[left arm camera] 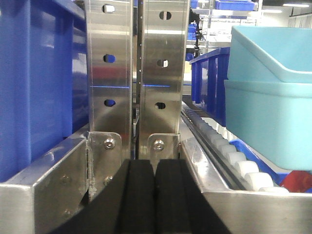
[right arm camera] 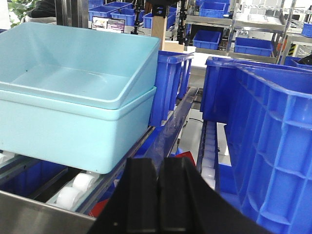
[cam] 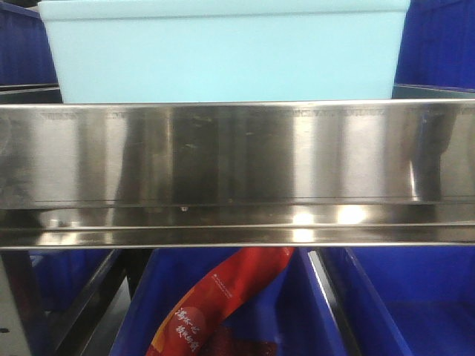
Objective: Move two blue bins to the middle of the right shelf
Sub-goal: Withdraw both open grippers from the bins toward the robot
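Two light blue bins (right arm camera: 73, 107): nested one inside the other, resting on the white rollers (right arm camera: 73, 190) at left of the right wrist view; they fill the upper centre of the front view.
Right shelf front rail (cam: 237, 174): brushed steel band spanning the full width of the front view, directly below the nested bins.
Edges: dark blue crate (right arm camera: 168, 83) stands just beside the bins' right wall; a larger dark blue crate (right arm camera: 273, 146) fills the right of that frame.
Open room: a narrow lane runs between the two crates, centre of frame.
Below the rail: dark blue tubs and a red packet (cam: 215, 304), lower centre.
Left gripper (left arm camera: 155, 195): black pads pressed together, nothing between them, pointed at the paired steel uprights (left arm camera: 136, 73).
Right gripper (right arm camera: 158, 190): pads together, empty, aimed along the lane.
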`<state>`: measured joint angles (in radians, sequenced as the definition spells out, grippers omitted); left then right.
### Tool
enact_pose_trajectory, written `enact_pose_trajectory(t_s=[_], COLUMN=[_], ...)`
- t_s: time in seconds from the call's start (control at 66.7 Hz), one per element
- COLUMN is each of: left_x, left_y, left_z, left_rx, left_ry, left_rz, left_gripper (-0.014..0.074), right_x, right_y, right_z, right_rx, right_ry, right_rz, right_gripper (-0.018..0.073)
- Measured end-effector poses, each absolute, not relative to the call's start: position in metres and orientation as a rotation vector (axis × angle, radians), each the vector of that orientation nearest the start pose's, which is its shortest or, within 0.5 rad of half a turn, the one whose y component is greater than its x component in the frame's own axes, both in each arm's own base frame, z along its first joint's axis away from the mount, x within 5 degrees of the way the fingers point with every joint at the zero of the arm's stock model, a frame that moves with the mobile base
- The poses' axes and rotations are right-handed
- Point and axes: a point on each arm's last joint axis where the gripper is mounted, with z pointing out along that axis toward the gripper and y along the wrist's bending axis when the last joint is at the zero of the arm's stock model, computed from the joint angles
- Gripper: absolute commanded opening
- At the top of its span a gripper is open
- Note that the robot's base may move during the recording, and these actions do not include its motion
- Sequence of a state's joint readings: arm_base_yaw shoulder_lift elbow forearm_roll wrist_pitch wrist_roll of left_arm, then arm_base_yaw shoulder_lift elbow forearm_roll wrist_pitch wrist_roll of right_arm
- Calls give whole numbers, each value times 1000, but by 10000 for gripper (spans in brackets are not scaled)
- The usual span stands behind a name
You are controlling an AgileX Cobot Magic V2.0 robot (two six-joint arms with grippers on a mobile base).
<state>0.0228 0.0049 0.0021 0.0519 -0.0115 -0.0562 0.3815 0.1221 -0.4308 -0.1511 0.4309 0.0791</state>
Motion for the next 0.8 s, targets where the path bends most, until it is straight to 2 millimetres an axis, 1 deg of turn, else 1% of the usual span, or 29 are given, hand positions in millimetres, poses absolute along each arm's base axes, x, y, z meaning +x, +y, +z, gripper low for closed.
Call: enact_pose_trajectory(t_s=[0.39, 0.525, 0.66, 0.705, 0.795], left_x=[57, 57, 57, 57, 57], left_y=[1, 1, 1, 1, 1], left_z=[213, 213, 213, 213, 213], left_rx=[-20, -20, -18, -18, -18], left_ry=[1479, 1479, 1479, 1479, 1479], left_rz=[15, 15, 16, 16, 16], left_gripper=[-111, -111, -111, -111, -111], right_x=[37, 39, 45, 50, 56], right_y=[9, 7, 7, 6, 4], right_z=[310, 307, 291, 277, 257], right_rx=[-301, -242, -164, -120, -66], right_ry=[1577, 1590, 1629, 1641, 1651], right_rz=[199, 153, 83, 62, 39], right_gripper=[-154, -154, -154, -154, -154])
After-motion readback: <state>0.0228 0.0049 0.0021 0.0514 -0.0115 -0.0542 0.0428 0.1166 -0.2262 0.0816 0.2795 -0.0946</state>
